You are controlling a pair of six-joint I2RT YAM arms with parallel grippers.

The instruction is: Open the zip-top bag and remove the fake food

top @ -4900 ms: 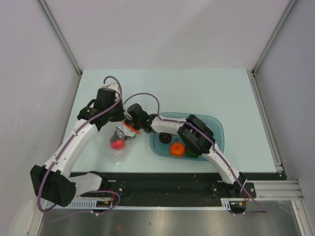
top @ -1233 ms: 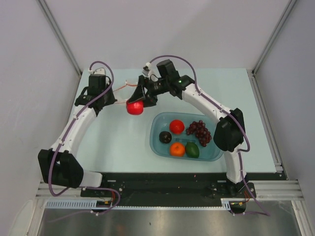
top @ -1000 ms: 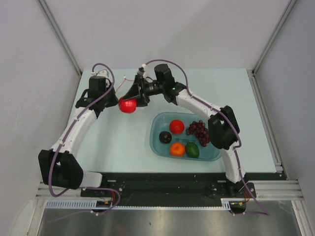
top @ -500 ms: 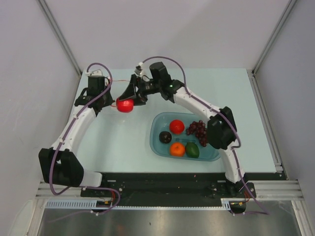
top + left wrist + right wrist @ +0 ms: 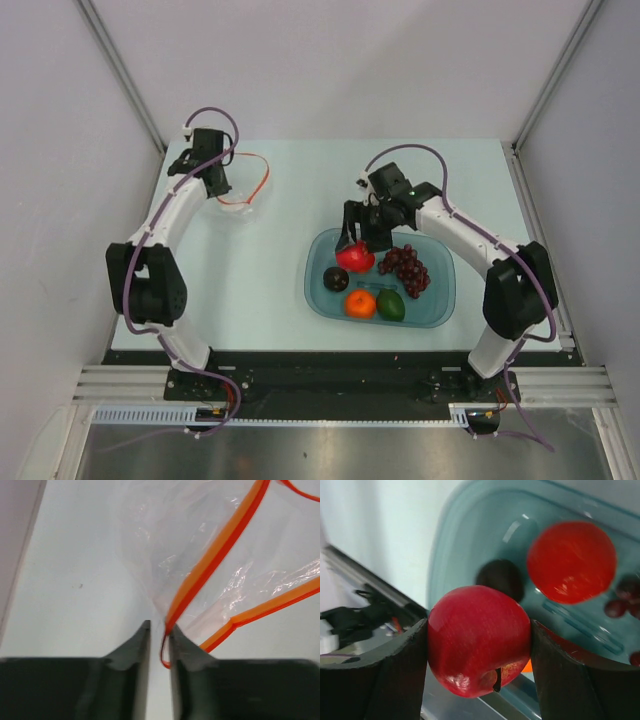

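One pale surface holds a teal tub of fake food. The zip-top bag sits back left, its orange strip loose between the left gripper's opening fingers. The right gripper squeezes a red apple above the tub.

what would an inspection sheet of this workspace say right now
surface: pale table, bare apart from the items below
job's things: bag at far left, mouth open, looks empty; apple held over the tub; in the tub a red fruit, grapes, orange, green fruit, dark fruit
clutter: nothing seen
end effectors: left end effector opening at the bag's orange zip strip; right end effector clamped on the apple
cables: purple cables loop along each arm, no snag seen
surroundings: grey walls, metal rail at the near edge
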